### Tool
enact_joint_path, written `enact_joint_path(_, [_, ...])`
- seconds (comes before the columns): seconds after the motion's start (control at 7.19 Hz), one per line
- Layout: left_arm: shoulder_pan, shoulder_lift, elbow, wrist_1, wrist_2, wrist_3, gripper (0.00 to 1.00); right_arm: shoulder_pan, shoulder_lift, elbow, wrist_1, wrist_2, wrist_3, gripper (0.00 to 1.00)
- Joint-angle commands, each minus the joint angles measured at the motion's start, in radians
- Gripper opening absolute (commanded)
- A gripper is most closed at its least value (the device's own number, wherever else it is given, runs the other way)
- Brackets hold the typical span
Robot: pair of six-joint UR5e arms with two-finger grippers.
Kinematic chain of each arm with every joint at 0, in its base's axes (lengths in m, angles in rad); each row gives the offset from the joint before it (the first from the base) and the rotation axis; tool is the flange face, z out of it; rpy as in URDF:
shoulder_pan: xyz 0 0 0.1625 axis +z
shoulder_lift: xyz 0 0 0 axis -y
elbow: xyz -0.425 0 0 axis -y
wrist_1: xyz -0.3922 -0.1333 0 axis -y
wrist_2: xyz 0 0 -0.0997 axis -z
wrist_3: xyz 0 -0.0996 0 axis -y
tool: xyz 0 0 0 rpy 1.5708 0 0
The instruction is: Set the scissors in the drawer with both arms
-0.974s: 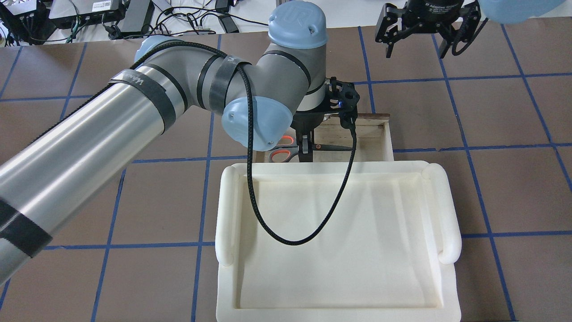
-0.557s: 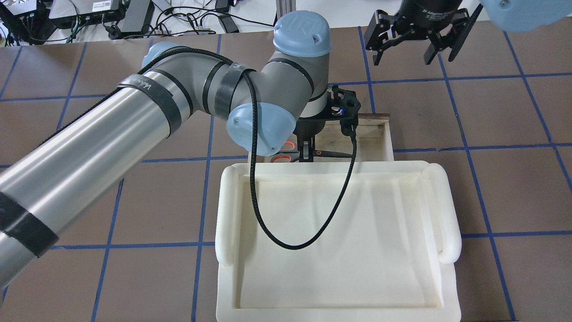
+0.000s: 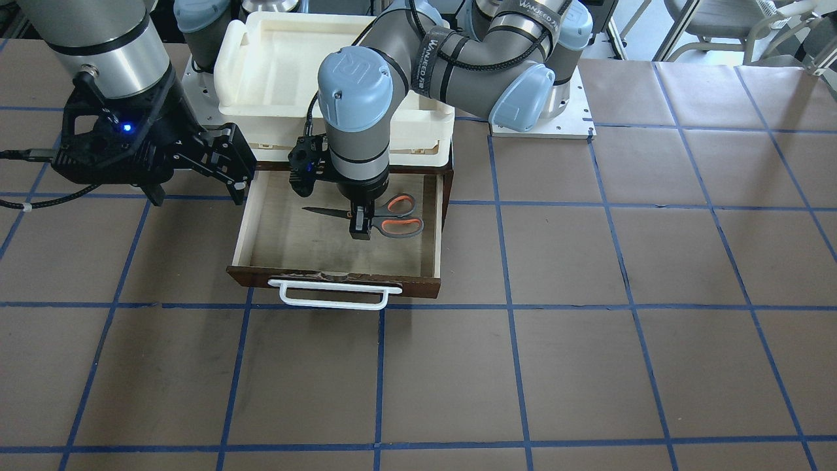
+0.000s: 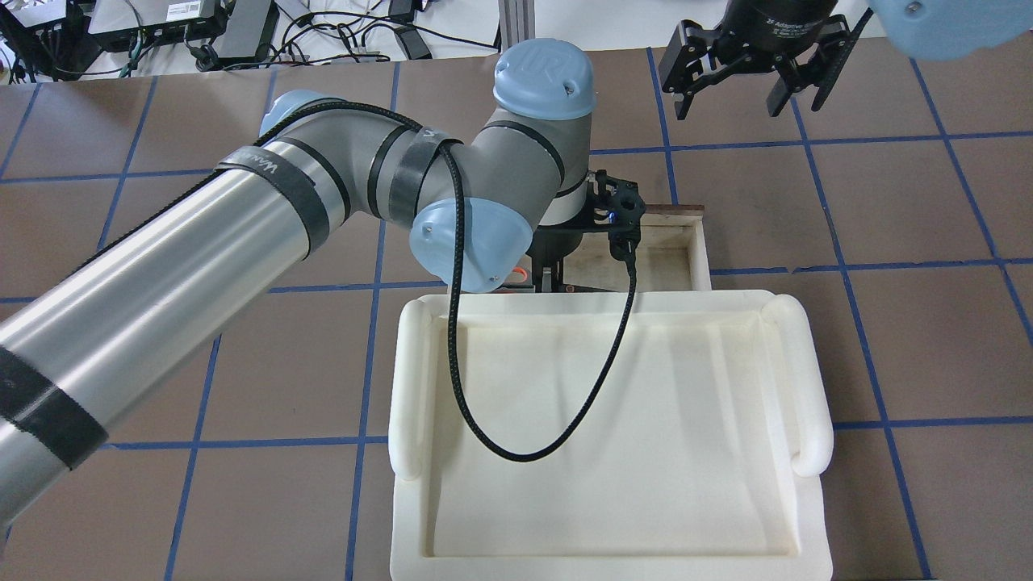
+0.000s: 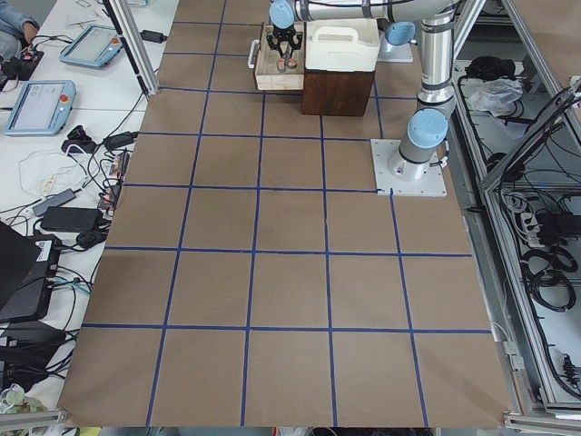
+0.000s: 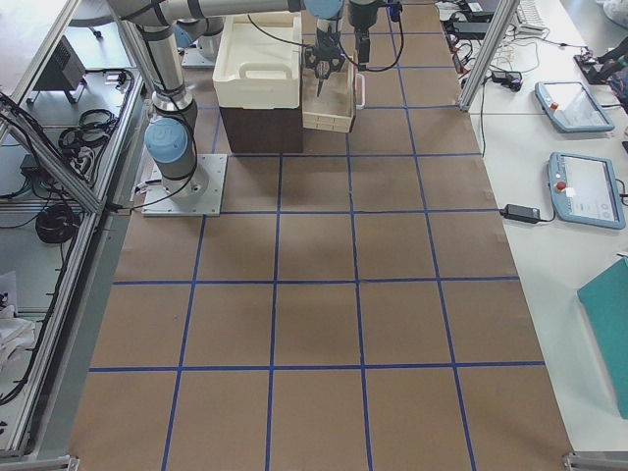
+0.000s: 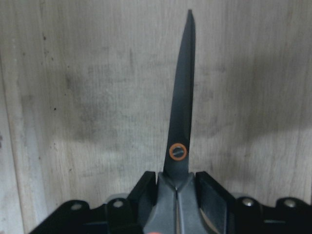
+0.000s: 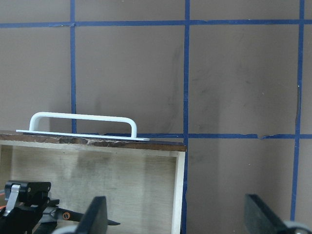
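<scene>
One small pair of grey-handled scissors (image 3: 391, 226), with orange-lined loops and slim dark blades, lies flat inside the single dark brown wooden drawer (image 3: 333, 279), over its pale, scuffed plywood floor. The black left gripper (image 3: 360, 226) clamps them near the pivot. The black right gripper (image 3: 196, 186) hangs beside the drawer, its fingers spread wide.

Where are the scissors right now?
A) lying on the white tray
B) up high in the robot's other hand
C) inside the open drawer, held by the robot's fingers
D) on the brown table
C: the scissors are within the walls of the open drawer, and the left gripper is shut on them near the pivot.
</scene>
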Motion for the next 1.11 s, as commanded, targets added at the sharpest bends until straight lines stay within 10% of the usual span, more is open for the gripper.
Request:
enact_joint_path(0.0, [-0.001, -0.002, -0.017, 0.013, -0.003, -0.004, 0.00, -0.002, 0.000, 0.000, 0.003, -0.002, 0.000, 1.00])
enact_joint_path(0.14, [-0.001, -0.002, -0.015, 0.014, -0.008, -0.008, 0.00, -0.003, 0.000, 0.000, 0.002, -0.005, -0.002, 1.00])
enact_joint_path(0.56, [-0.001, -0.002, -0.017, 0.024, -0.008, -0.014, 0.58, -0.005, 0.000, 0.002, 0.005, -0.039, -0.002, 1.00])
enact_joint_path(0.97, [0.001, 0.018, -0.014, 0.030, -0.006, -0.008, 0.66, -0.005, 0.000, 0.002, 0.006, -0.039, -0.002, 1.00])
